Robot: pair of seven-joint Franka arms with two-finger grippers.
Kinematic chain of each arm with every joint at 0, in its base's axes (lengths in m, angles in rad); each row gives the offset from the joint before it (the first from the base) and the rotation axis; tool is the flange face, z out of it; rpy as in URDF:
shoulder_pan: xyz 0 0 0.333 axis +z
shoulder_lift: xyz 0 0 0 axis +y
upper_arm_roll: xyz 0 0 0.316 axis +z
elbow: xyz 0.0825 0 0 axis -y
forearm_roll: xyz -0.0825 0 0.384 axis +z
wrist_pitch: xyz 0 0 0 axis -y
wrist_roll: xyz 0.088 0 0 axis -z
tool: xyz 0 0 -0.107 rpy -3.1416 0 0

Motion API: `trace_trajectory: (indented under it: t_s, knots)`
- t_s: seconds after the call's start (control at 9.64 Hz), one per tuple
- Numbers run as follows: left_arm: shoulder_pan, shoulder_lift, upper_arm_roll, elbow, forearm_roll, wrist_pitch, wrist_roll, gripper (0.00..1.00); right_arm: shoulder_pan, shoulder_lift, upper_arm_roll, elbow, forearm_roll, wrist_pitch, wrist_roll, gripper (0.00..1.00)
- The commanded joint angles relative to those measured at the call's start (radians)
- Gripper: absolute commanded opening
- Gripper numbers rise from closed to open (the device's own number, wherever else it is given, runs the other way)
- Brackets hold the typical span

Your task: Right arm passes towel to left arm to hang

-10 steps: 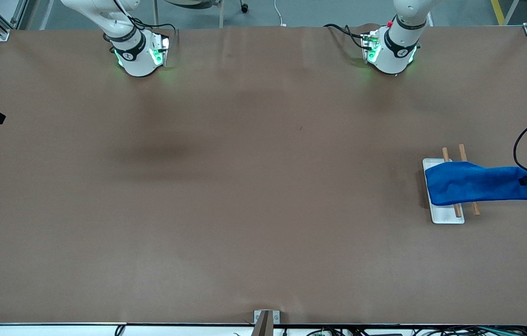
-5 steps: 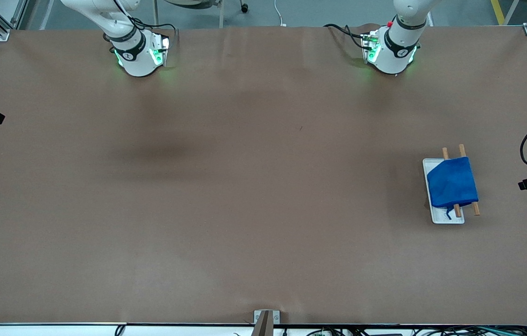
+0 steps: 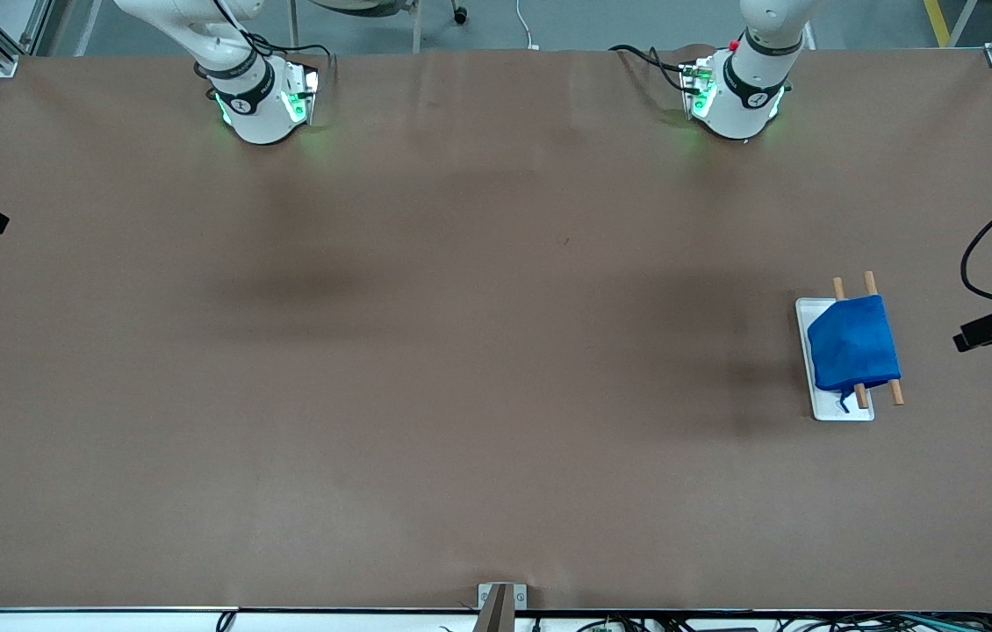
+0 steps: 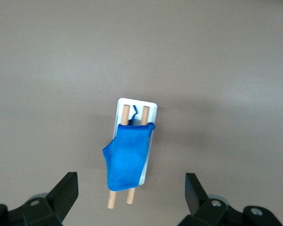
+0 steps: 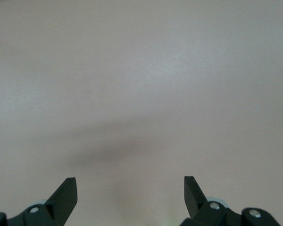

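The bench [image 3: 461, 369] is covered with a brown sheet and fills almost the whole front view. The two arm bases stand along its top edge, with green lights on them.

Toward the left arm's end of the bench there is a white tray [image 3: 838, 409], long and narrow. Two wooden rods [image 3: 896, 393] lie along it, side by side; their ends stick out past the cloth at both ends. The towel [image 3: 853, 344] – bright blue – is draped across both rods and hides their middle part. In the left wrist view one side of the towel [image 4: 126, 157] hangs out in a point over the tray's edge, and a thin blue loop [image 4: 132, 111] lies between the rods at one end.

The left tool [image 4: 132, 193] is up in the air over the bench beside the tray, and it is wide – nothing is between its fingers [image 4: 66, 190]. It does not touch the towel.

The right tool [image 5: 130, 192] is over bare bench, also wide and holding nothing. The right arm waits.
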Motion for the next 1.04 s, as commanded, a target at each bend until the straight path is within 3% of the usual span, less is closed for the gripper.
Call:
trace_trajectory:
  t_s: [0.0,0.31,0.52,0.62,0.83,0.93]
  knots:
    - [0.010,-0.068,-0.034,-0.015,0.016,-0.055,0.011,1.00,-0.005,0.004,0.002,0.008,-0.007,-0.010,0.016,1.00]
    - [0.010,-0.186,-0.100,0.014,-0.022,-0.162,0.009,1.00,-0.005,0.004,0.002,0.008,-0.007,-0.010,0.015,1.00]
    - [0.001,-0.270,-0.112,-0.029,-0.069,-0.176,0.002,1.00,-0.005,0.004,0.002,0.008,-0.007,-0.010,0.015,1.00]
    - [-0.048,-0.284,-0.077,-0.053,-0.114,-0.176,-0.001,1.00,-0.005,0.004,0.002,0.008,-0.007,-0.010,0.015,1.00]
    - [-0.256,-0.315,0.151,-0.093,-0.163,-0.176,0.005,1.00,-0.005,0.004,0.002,0.008,-0.007,-0.010,0.015,1.00]
    - [-0.345,-0.350,0.232,-0.133,-0.166,-0.182,0.002,1.00,-0.005,0.004,0.002,0.008,-0.007,-0.010,0.015,1.00]
